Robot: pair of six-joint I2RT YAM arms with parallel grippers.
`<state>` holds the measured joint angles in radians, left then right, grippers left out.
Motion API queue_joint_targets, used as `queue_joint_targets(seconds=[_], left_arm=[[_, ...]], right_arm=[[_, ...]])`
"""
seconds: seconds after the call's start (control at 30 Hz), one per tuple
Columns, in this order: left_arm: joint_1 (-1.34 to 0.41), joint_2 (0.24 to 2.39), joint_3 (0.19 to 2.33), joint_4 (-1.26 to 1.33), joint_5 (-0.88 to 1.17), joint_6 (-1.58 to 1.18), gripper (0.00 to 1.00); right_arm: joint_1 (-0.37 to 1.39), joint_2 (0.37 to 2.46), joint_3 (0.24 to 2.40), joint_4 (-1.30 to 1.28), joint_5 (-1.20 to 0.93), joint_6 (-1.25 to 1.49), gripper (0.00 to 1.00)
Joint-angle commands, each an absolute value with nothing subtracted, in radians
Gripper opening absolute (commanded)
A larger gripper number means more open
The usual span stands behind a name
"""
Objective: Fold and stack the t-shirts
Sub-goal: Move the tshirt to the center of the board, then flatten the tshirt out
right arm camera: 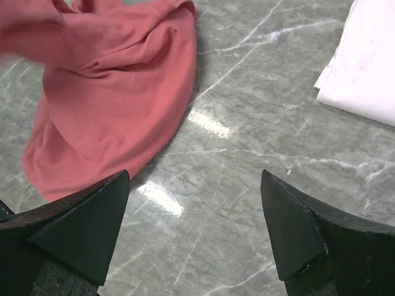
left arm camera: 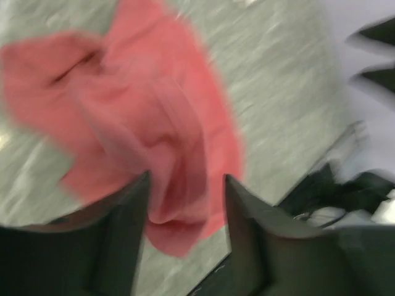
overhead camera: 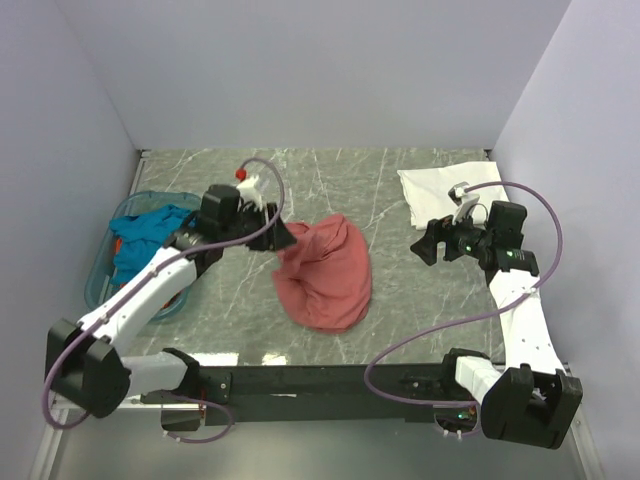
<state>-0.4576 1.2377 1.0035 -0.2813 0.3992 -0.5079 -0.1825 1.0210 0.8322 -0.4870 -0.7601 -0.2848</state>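
A dusty-red t-shirt (overhead camera: 325,270) lies crumpled in the middle of the table, drawn up into a peak at its upper left. My left gripper (overhead camera: 287,236) is right at that peak. In the blurred left wrist view its jaws (left arm camera: 185,179) stand apart, and the red t-shirt (left arm camera: 154,111) shows between and beyond them. My right gripper (overhead camera: 424,240) hovers open over bare marble (right arm camera: 194,179), with the red t-shirt (right arm camera: 105,92) to its left. A folded white t-shirt (overhead camera: 445,190) lies at the back right (right arm camera: 370,61). A teal-blue t-shirt (overhead camera: 150,230) sits in the basket beside a bit of orange cloth (overhead camera: 117,243).
The translucent blue plastic basket (overhead camera: 95,275) stands at the left edge of the table, under the left arm. Pale walls close in the table at the left, back and right. The black mounting rail (overhead camera: 330,382) runs along the near edge.
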Motion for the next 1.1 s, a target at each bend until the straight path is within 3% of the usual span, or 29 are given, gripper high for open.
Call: queue_joint_targets(seconds=[0.0, 0.03, 0.1, 0.17, 0.23, 0.47, 0.67, 0.77, 0.93, 1.07], left_arm=[[-0.462, 1.109, 0.936, -0.389, 0.247, -0.359, 0.61], [-0.463, 1.057, 0.925, -0.408, 0.194, -0.351, 0.7], [-0.463, 1.003, 0.911, -0.428, 0.051, -0.324, 0.77], [-0.463, 0.93, 0.908, -0.423, -0.076, -0.308, 0.92], [-0.462, 0.873, 0.893, -0.404, -0.132, -0.285, 0.99], [-0.462, 0.813, 0.804, -0.348, -0.026, -0.169, 1.0], [-0.462, 0.794, 0.707, -0.117, 0.253, -0.091, 0.99], [-0.462, 0.954, 0.822, -0.098, 0.319, -0.069, 0.98], [-0.465, 1.368, 1.116, -0.271, 0.394, -0.06, 0.8], [-0.471, 1.606, 1.346, -0.325, 0.394, -0.094, 0.76]], right_arm=[[-0.17, 1.034, 0.871, -0.48, -0.772, -0.308, 0.92], [-0.167, 1.035, 0.871, -0.486, -0.776, -0.316, 0.92], [-0.152, 1.043, 0.871, -0.497, -0.81, -0.349, 0.92], [-0.134, 1.049, 0.87, -0.52, -0.842, -0.385, 0.91], [-0.101, 1.046, 0.856, -0.531, -0.88, -0.437, 0.9], [0.041, 1.045, 0.813, -0.519, -0.87, -0.59, 0.89], [0.146, 1.083, 0.85, -0.528, -0.889, -0.686, 0.87], [0.149, 1.085, 0.85, -0.572, -0.904, -0.761, 0.86], [0.146, 0.994, 0.77, -0.522, -0.838, -0.755, 0.86], [0.135, 0.965, 0.765, -0.499, -0.821, -0.707, 0.86]])
